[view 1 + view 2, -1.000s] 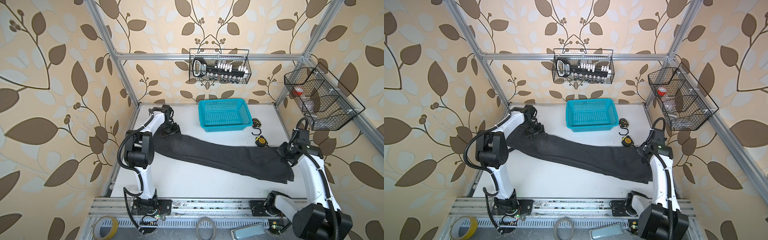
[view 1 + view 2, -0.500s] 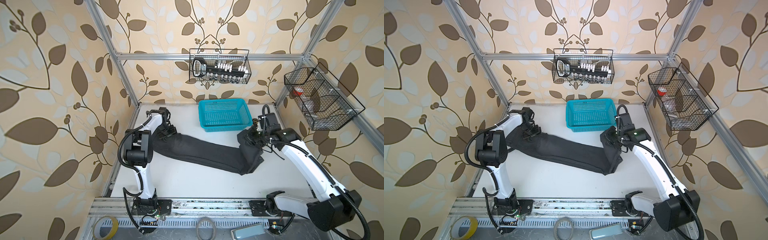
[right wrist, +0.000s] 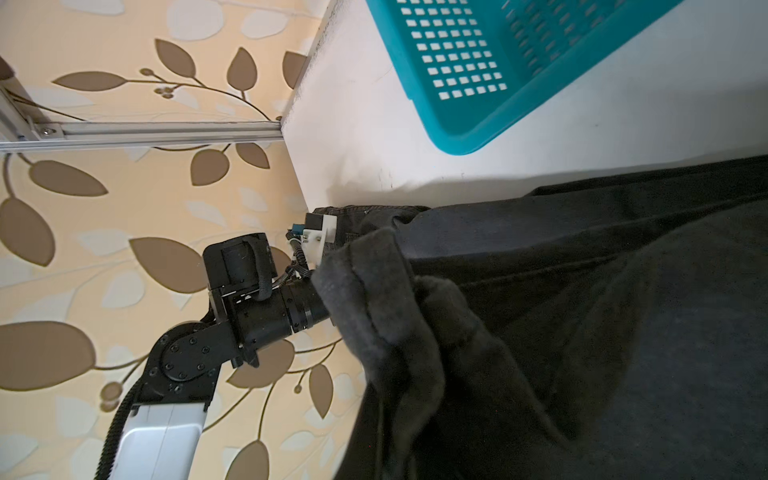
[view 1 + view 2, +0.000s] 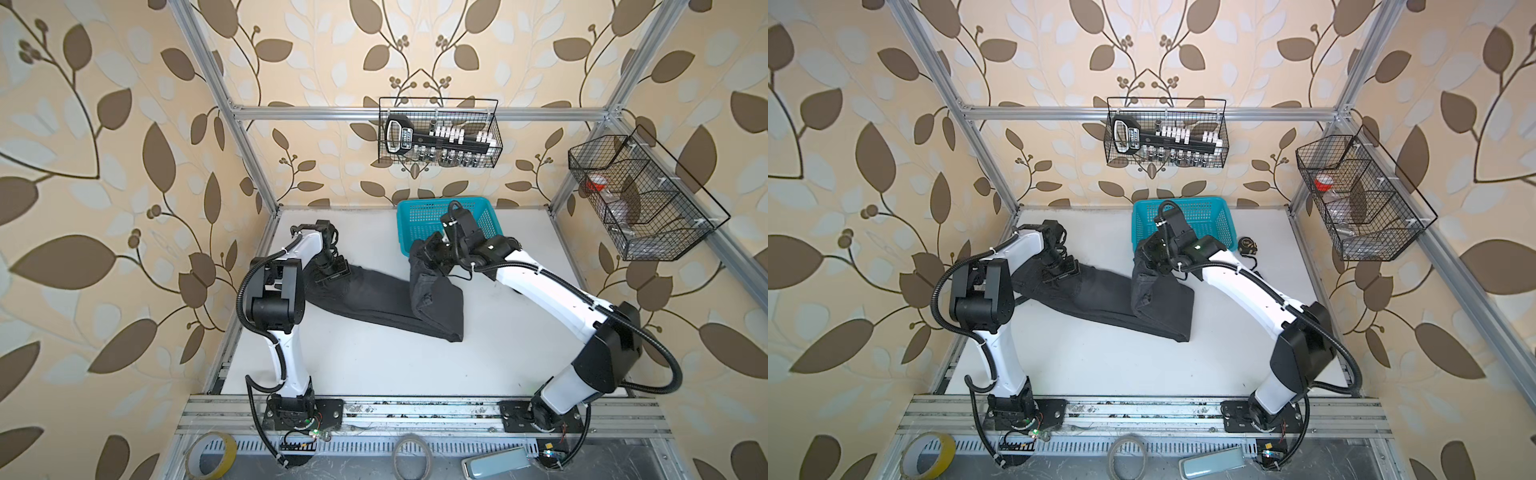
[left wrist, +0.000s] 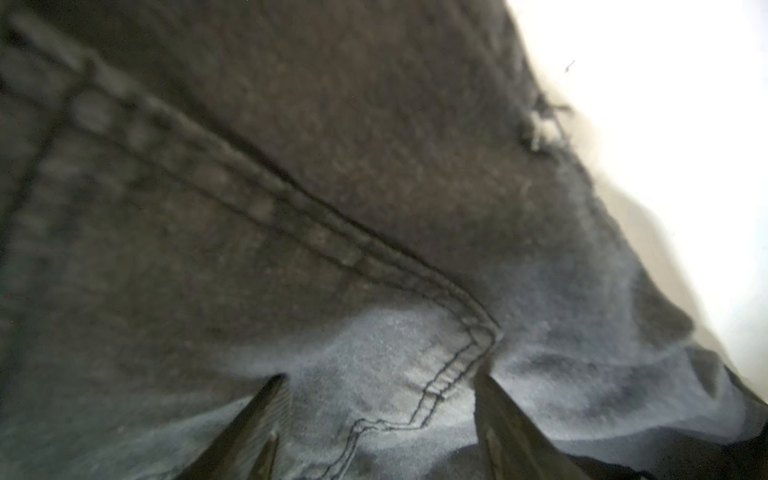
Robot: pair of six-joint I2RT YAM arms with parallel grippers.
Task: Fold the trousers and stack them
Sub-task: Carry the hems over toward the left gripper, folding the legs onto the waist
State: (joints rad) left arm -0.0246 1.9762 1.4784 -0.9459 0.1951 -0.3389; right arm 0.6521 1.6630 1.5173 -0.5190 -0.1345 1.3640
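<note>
The dark charcoal trousers [image 4: 374,299] lie across the white table [image 4: 374,365] in both top views, with the leg end doubled back over the middle [image 4: 1163,307]. My right gripper [image 4: 428,254] is shut on the lifted leg hem, just in front of the basket. In the right wrist view bunched cloth [image 3: 395,316] hides its fingers. My left gripper [image 4: 332,270] rests on the waist end at the left. In the left wrist view it [image 5: 378,374] stands open, fingertips [image 5: 274,386] apart on the seamed cloth [image 5: 332,187].
A turquoise perforated basket [image 4: 419,216] stands at the back middle, close behind the right gripper. A tape measure [image 4: 1248,245] lies right of it. Wire baskets [image 4: 440,133] [image 4: 640,208] hang on the back and right walls. Tape rolls [image 4: 212,455] lie by the front rail.
My right gripper has carried the leg end from the far right toward the middle and up, doubling the trousers over. The left gripper has stayed on the waist.
</note>
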